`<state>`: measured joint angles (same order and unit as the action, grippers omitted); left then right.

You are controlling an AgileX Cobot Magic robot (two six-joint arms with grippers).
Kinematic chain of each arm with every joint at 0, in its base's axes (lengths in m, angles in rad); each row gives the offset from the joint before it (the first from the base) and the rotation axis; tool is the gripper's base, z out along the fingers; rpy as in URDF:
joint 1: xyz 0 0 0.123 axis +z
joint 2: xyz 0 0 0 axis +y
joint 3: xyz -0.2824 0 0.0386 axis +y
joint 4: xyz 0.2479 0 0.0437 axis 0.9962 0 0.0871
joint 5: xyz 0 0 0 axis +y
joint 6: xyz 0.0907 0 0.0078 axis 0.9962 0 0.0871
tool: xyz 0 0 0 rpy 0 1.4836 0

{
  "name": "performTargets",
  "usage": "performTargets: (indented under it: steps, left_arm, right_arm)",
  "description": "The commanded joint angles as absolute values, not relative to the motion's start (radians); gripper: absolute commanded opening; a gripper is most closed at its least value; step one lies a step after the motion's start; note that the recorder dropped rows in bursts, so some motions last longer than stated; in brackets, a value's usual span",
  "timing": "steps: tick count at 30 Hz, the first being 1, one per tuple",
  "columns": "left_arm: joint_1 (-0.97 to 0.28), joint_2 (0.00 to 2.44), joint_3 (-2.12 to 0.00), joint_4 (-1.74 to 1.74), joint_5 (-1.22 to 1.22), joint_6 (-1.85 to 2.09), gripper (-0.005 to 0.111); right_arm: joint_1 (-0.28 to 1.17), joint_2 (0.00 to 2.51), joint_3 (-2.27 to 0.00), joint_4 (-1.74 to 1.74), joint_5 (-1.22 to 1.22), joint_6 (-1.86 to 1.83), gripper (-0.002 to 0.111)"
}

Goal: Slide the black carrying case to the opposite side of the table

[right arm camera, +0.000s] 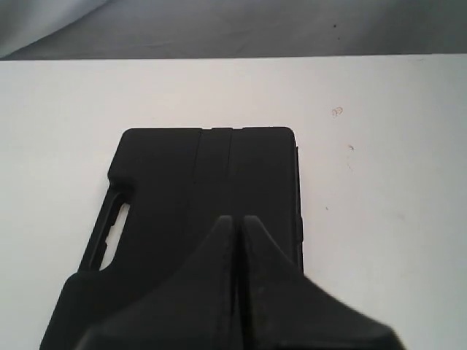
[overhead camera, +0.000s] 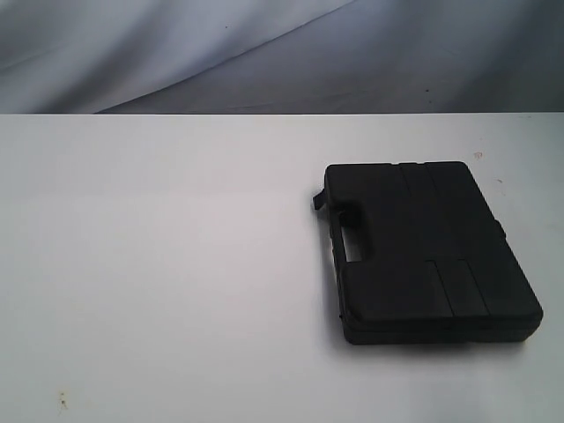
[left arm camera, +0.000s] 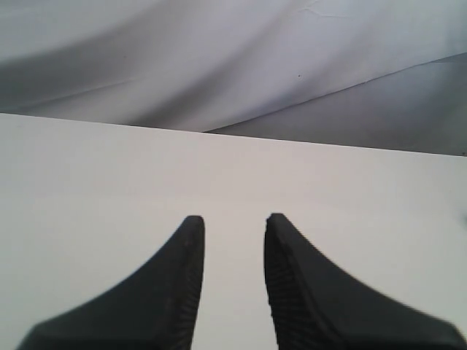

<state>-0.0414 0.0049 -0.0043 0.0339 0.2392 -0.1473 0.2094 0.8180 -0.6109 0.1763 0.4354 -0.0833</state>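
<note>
The black carrying case (overhead camera: 427, 251) lies flat on the right part of the white surface (overhead camera: 159, 264) in the exterior view. Its lid faces up, and its handle cut-out (overhead camera: 352, 242) is on the side toward the middle of the surface. A small dark tab (overhead camera: 315, 201) juts out from that same side at the far corner. The case sits slightly skewed, and its near right corner comes close to the right border of the picture. A band of bare white separates its far edge from the far edge of the surface, where the grey cloth backdrop (overhead camera: 176, 53) begins. To the left of the handle side the surface runs wide and bare, with only a tiny speck (overhead camera: 62, 401) near the lower left. A few faint marks (overhead camera: 478, 155) lie beyond the far right corner of the case.

The right claw (right arm camera: 235, 219) is high above the table, short of the case, with its two fingers pressed together, their tips pointing along the length of the case. They are well clear of the lid. The left claw (left arm camera: 234, 219) is over bare white surface with its fingers apart and nothing between them, pointing toward the far edge and the backdrop.
</note>
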Motion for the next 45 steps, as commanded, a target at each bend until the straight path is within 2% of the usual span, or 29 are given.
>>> performTargets:
  steps: [1, 7, 20, 34, 41, 45]
  left_arm:
    - [-0.039, 0.000, 0.000, 0.038, 0.236, -0.151, 0.029]
    - [-0.039, 0.000, 0.000, 0.038, 0.236, -0.151, 0.029]
    - [-0.039, 0.000, 0.000, 0.038, 0.236, -0.151, 0.029]
    - [-0.039, 0.000, 0.000, 0.038, 0.236, -0.153, 0.029]
    - [-0.039, 0.000, 0.000, 0.038, 0.236, -0.153, 0.029]
    - [-0.039, 0.000, 0.000, 0.038, 0.236, -0.153, 0.029]
  right_arm:
    - [0.211, 0.875, -0.619, 0.187, 0.412, -0.097, 0.000]
    - [0.226, 0.978, -0.619, 0.256, 0.398, -0.129, 0.000]
    - [0.417, 1.148, -0.619, 0.256, 0.251, -0.042, 0.000]
    - [0.440, 1.253, -0.628, 0.247, 0.202, -0.029, 0.000]
    - [0.440, 1.327, -0.764, 0.217, 0.217, -0.029, 0.000]
    - [0.440, 1.375, -0.890, 0.195, 0.364, -0.029, 0.000]
